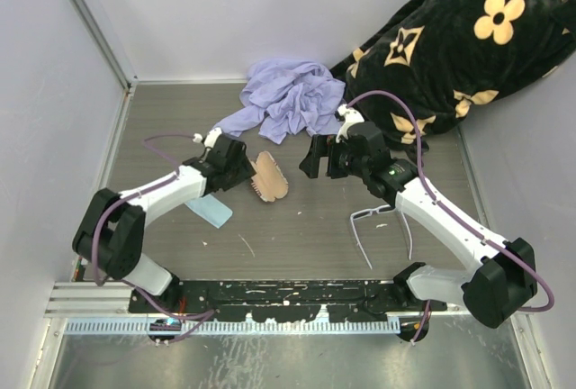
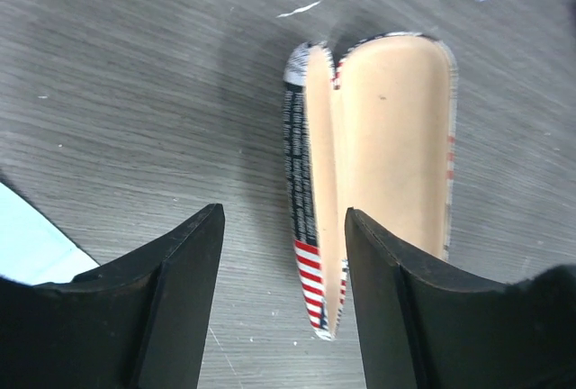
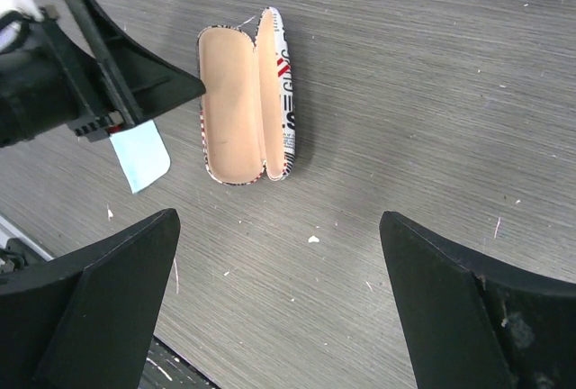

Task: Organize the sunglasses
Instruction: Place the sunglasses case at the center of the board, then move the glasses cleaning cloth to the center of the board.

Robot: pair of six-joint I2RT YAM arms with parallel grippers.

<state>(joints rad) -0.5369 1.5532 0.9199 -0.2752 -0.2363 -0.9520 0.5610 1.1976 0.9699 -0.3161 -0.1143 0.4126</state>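
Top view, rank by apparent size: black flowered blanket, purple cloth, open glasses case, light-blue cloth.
1. black flowered blanket, cut off by the frame edge
2. purple cloth
3. open glasses case and light-blue cloth: look alike, not ranked

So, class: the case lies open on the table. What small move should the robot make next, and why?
Probably the left gripper should move away from the case toward the light-blue cloth. The case lies open and empty. The left gripper stands open at its end, and the right gripper is wide open and holds nothing. The sunglasses lie on the table beside the right arm, nearest that gripper.
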